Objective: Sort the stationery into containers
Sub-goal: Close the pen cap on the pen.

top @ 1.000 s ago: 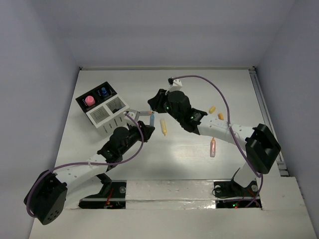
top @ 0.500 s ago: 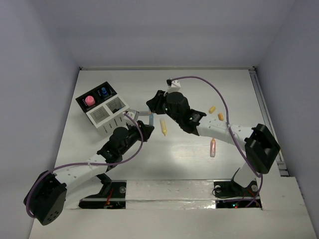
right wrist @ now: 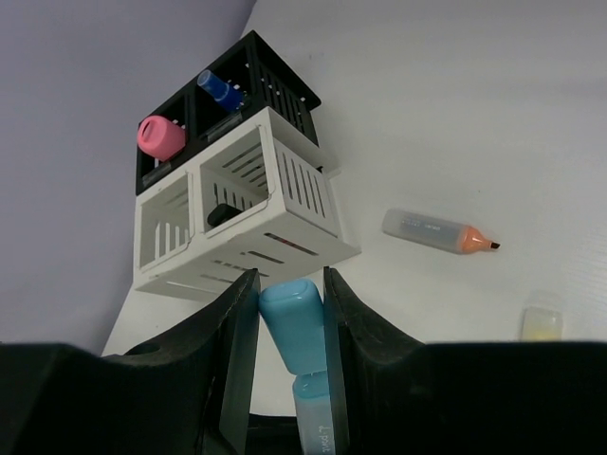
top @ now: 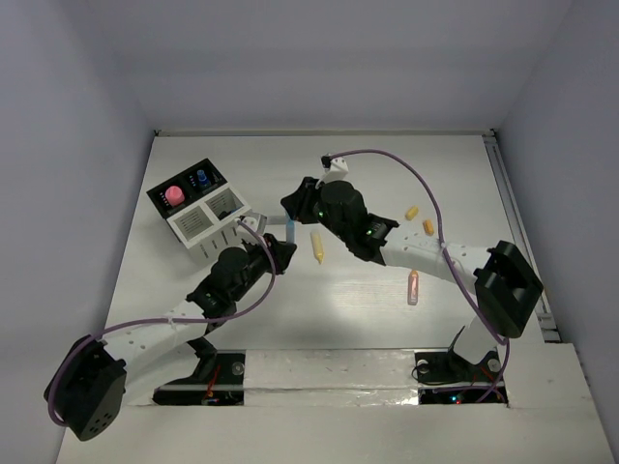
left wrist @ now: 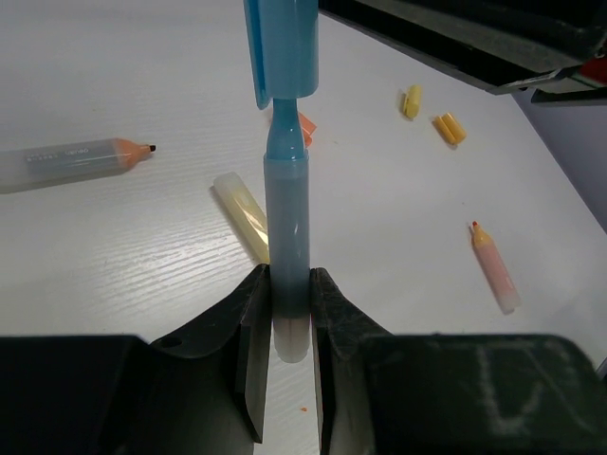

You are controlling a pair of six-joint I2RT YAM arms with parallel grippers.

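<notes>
The far strip of the worktop (top: 387,164) and the far part of its right edge lie open, but the middle is barred — the left arm (top: 174,324) and right arm (top: 426,253) meet there, a blue highlighter (top: 290,230) bridging their jaws near the organizer (top: 198,215) at far left. Loose obstacles lie right of that: a yellow marker (top: 317,246), an orange-tipped marker (top: 413,287) and two yellow caps (top: 412,212).

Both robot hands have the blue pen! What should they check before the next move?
1. The left gripper is shut on the blue marker, at its barrel: ok.
2. The right gripper is shut on the cap: ok.
3. Cap fully seated: not ok, the neck shows between cap and barrel.
4. Cap lined up with the barrel: ok.
5. Free compartment in the organizer: ok.
</notes>
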